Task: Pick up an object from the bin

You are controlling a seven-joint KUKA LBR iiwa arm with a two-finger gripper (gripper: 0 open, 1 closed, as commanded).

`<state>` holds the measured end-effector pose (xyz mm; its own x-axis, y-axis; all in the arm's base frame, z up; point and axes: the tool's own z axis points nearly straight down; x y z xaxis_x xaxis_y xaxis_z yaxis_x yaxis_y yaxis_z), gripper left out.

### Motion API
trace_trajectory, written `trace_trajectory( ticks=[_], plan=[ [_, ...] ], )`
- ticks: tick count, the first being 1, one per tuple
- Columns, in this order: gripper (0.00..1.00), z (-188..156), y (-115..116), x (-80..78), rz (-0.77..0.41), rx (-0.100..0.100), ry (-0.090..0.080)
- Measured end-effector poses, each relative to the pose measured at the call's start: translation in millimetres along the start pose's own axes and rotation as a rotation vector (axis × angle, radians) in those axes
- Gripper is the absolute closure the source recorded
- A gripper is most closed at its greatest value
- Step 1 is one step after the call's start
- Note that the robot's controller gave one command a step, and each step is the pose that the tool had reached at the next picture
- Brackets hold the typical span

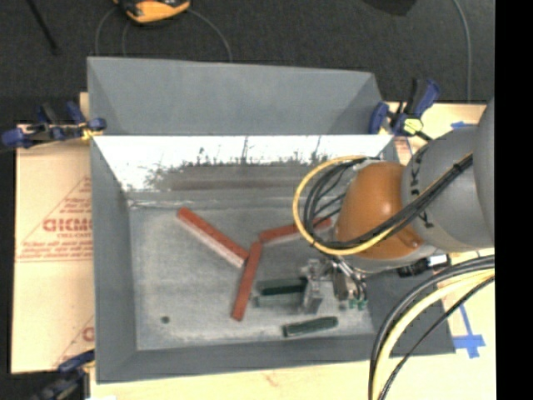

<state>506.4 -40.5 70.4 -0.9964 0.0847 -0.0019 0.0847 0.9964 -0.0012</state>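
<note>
My gripper (pixel 319 294) hangs low over the bin's front right part, under the orange wrist cover. A dark green flat bar (pixel 281 289) lies just left of the fingertips and seems to touch them. A second dark green bar (pixel 310 327) rests slightly nearer the front wall, below the gripper. A red-brown stick (pixel 246 280) stands upright in the picture to the left of the green bar. Whether anything sits between the fingers is hidden.
Two more red-brown sticks lie in the bin: a long one (pixel 211 235) slanting across the middle and a short one (pixel 283 232) running toward the arm's cover. A tiny dark speck (pixel 165 320) sits at the front left.
</note>
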Motion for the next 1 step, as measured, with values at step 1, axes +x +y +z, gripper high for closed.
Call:
trace_trajectory(
  ticks=[1],
  plan=[
    [1.00,-200.2,-13.5,3.9,0.002,-0.001,0.002]
  ],
)
